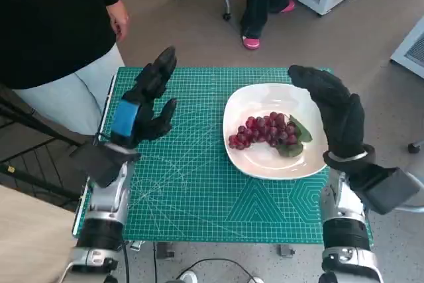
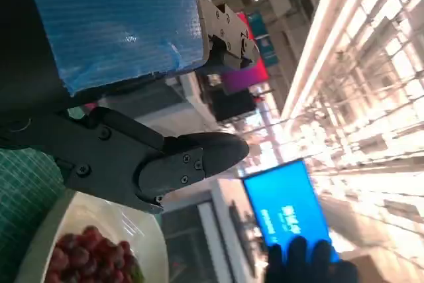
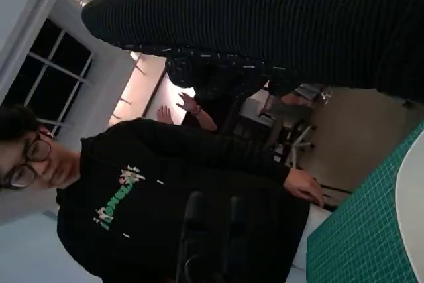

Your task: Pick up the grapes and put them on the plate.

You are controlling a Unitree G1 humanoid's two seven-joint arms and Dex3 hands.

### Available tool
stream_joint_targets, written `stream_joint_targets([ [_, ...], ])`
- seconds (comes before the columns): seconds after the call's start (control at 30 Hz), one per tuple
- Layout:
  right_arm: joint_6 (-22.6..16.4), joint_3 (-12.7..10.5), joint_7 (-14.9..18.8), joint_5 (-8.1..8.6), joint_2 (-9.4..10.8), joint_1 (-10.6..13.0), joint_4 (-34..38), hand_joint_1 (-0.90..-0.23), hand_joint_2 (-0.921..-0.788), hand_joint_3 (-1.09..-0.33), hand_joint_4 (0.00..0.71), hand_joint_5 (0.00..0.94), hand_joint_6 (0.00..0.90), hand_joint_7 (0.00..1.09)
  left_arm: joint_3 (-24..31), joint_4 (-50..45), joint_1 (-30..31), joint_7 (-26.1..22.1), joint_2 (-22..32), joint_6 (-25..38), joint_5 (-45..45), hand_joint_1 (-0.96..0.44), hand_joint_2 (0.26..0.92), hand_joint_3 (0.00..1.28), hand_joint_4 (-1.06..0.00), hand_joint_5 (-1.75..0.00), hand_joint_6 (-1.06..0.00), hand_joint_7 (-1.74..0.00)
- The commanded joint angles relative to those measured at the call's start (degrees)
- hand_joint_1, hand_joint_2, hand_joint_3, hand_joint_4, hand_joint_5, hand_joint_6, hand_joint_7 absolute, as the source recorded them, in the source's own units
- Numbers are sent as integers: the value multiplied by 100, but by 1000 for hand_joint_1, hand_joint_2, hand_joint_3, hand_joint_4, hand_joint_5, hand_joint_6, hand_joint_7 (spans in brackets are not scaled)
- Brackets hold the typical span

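grapes (image 1: 268, 130): one dark red bunch with green leaves at its right end, lying in the middle of the plate (image 1: 252, 160), touched by neither hand. the bunch also shows in the left wrist view, in the plate's hollow.

plate: white, shallow, rounded, on the right half of the cutting mat (image 1: 192, 190).

cutting mat: green, gridded with pale lines, covering the counter (image 1: 111, 91) top almost edge to edge.

right hand (image 1: 334, 114): black knitted glove, raised over the plate's right rim, fingers apart and extended toward the far edge, holding nothing.

left hand (image 1: 142, 107): black with blue tape on its back, raised over the mat's left part, well apart from the plate, fingers (image 2: 199, 157) spread, holding nothing.

person (image 1: 46, 24): black top, pale trousers, standing at the counter's left far corner, one hand hanging near the edge.

second person: dark trousers, pink shoes (image 1: 250, 42), on the floor beyond the counter.
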Motion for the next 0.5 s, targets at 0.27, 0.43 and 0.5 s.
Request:
stream_joint_targets([
  [0.27, -19, 5, 123, -19, -15, -93, 181, -496, -921, -515, 349, 0, 336, 4, 113, -510, 428, -259, -127, -171, -348, -604, 921, 573, -200, -1, -312, -13],
  [0.43, -16, -5, 145, -10, -22, -121, 224, -499, -921, -514, 347, 0, 336, 3, 133, -658, 539, -319, -132, -146, -390, -592, 921, 570, -201, -2, -315, -15],
  [0.5, -14, -9, 159, -2, -20, -129, 236, -499, -921, -514, 346, 0, 336, 3, 132, -710, 576, -333, -131, -124, -398, -590, 921, 570, -202, -2, -314, -14],
])
